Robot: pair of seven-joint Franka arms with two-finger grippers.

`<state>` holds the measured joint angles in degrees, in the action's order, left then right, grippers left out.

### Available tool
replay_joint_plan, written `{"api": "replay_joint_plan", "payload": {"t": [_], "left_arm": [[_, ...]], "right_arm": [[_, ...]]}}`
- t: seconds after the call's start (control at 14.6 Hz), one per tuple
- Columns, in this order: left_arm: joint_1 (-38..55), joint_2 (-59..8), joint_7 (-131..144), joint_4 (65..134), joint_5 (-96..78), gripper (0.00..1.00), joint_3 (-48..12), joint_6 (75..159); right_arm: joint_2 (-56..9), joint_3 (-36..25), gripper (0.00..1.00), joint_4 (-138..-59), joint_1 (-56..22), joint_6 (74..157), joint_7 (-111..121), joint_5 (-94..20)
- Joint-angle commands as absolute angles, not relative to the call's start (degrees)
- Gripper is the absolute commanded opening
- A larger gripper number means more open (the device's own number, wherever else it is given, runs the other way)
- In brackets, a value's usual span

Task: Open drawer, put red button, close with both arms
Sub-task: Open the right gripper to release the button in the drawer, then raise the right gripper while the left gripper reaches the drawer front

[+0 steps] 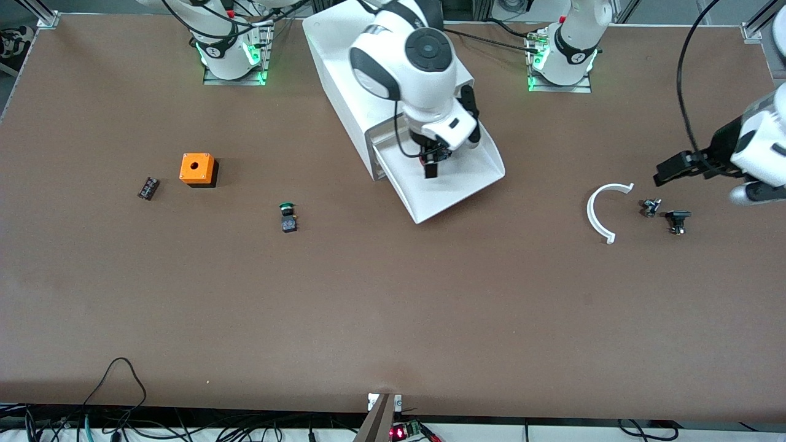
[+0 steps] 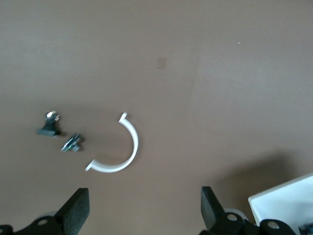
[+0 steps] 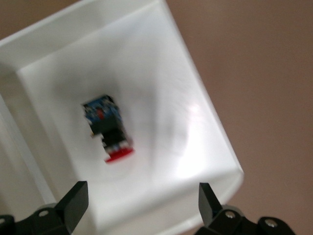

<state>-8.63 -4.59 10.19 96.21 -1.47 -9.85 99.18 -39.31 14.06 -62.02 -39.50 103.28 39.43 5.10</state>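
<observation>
The bottom drawer (image 1: 457, 184) of the white cabinet (image 1: 344, 80) is pulled out. The red button (image 3: 109, 133) lies on its side in the drawer (image 3: 195, 98), red cap toward a side wall. My right gripper (image 1: 432, 164) hangs open and empty over the drawer, above the button (image 3: 142, 208); in the front view it hides most of the button. My left gripper (image 1: 668, 170) is open and empty (image 2: 143, 210), held above the table at the left arm's end, over bare table beside a white curved piece (image 2: 120, 152). A corner of the drawer (image 2: 286, 205) shows in the left wrist view.
A white curved piece (image 1: 599, 212) and two small dark parts (image 1: 651, 207) (image 1: 677, 221) lie under the left arm. A green-capped button (image 1: 287, 217), an orange box (image 1: 198, 169) and a small dark block (image 1: 148, 188) lie toward the right arm's end.
</observation>
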Motion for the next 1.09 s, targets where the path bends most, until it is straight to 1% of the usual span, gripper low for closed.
{"api": "replay_joint_plan", "payload": {"t": [0.0,0.14,0.27,0.41,0.55,0.68,0.82,0.96,1.02], "left_arm": [[-6.1,-6.0,15.5,101.6,-2.4,1.0,-11.9,108.2],[-4.3,-7.8,24.1,105.0,-1.9,1.0,-14.4,114.5],[-2.6,-10.6,32.3,106.8,-1.9,1.0,-16.1,119.7],[-0.3,-13.9,36.1,108.4,-1.9,1.0,-17.0,125.3],[2.6,-18.3,39.7,108.9,-2.0,1.0,-17.1,130.5],[4.0,-19.7,42.5,111.7,-2.0,1.0,-17.1,135.8],[4.5,-20.2,42.8,113.7,-2.2,1.0,-17.1,138.1],[5.3,-20.3,42.8,115.2,-2.9,1.0,-17.1,138.2],[6.3,-20.1,42.8,116.0,-3.0,1.0,-17.1,138.2]], "right_arm": [[-35.5,14.0,1.0,-62.3,-34.3,101.9,33.8,3.3],[-33.8,10.6,1.0,-62.5,-33.7,102.3,20.8,3.3],[-33.7,8.1,1.0,-62.4,-33.6,103.6,9.8,3.7],[-32.1,4.5,1.0,-63.3,-33.3,102.8,1.2,4.6],[-28.8,2.3,1.0,-68.9,-31.6,102.6,-7.2,5.2],[-28.1,0.2,1.0,-72.1,-29.9,102.4,-18.6,7.1],[-27.6,0.2,1.0,-73.9,-26.6,100.9,-26.8,7.2],[-25.9,0.2,1.0,-74.1,-23.3,97.4,-29.3,7.0],[-25.1,-0.1,1.0,-73.7,-20.8,97.1,-29.4,7.0]]}}
